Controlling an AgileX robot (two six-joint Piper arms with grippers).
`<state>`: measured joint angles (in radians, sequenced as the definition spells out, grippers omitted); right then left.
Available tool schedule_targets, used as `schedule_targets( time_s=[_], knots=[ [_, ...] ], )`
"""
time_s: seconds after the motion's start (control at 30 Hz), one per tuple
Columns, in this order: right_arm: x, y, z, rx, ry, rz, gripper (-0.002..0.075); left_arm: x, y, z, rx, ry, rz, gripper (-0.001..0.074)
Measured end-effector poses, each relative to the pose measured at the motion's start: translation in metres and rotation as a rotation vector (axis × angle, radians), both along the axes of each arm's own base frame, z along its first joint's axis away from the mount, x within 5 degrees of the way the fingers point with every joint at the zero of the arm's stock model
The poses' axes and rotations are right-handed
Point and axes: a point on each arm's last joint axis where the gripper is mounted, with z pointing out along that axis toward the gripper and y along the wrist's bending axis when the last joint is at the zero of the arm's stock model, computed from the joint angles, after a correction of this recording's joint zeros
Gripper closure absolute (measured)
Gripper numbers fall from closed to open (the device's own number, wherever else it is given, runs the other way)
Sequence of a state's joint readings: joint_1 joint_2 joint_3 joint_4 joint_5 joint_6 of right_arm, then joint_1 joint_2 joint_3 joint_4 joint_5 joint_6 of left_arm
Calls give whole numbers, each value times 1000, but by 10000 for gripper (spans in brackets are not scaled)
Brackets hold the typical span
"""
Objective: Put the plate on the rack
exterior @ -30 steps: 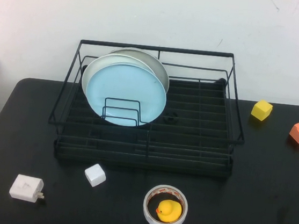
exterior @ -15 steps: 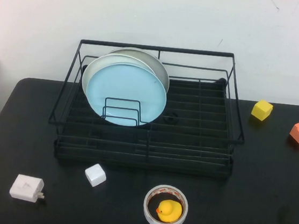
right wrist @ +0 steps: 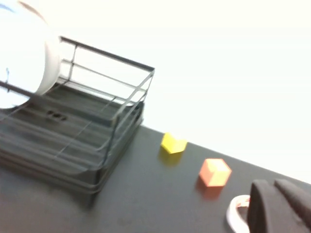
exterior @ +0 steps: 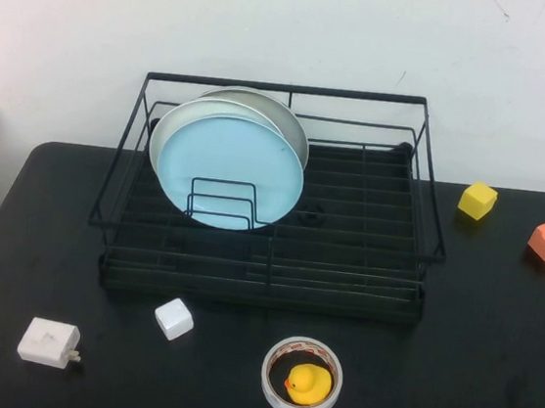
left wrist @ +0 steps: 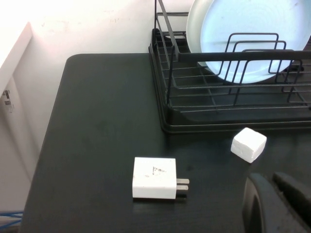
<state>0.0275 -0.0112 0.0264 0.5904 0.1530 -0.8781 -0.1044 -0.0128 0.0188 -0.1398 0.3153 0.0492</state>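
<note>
The light-blue plate [exterior: 230, 172] stands nearly upright in the left part of the rack [exterior: 266, 262], leaning back on a cream-white plate [exterior: 168, 128] and a grey-rimmed plate [exterior: 287, 117] behind it, with the small wire divider [exterior: 222, 203] in front of its lower edge. By the look of it the placing is done and the step in hand is the retreat: neither arm shows in the high view. The left gripper [left wrist: 279, 204], fingers closed on nothing, sits low over the near-left table, near the white charger [left wrist: 155, 178] and the white cube [left wrist: 248, 144]. The right gripper [right wrist: 279, 206], also closed and empty, hangs on the right side, near the orange cube [right wrist: 214, 173] and yellow cube [right wrist: 173, 143]. A tape roll [exterior: 299, 396] ringing a yellow duck [exterior: 308, 383] lies in front of the rack. Nothing more seems called for beyond parking. The charger bears a faint mark, too small to read
</note>
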Motion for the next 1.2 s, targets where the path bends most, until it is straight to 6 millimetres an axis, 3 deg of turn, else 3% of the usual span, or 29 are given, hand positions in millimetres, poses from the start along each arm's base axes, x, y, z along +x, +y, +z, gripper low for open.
schedule_targets(
  time_s=[0.43, 0.9, 1.2],
  knots=[
    [1, -8, 2, 26, -24, -89, 728, 0, 0, 0, 0, 0, 0, 736],
    [-3, -11, -18, 79, 206, -139, 728, 0, 0, 0, 0, 0, 0, 736],
    [-4, -12, -18, 89, 231, -150, 728, 0, 0, 0, 0, 0, 0, 736]
  ],
)
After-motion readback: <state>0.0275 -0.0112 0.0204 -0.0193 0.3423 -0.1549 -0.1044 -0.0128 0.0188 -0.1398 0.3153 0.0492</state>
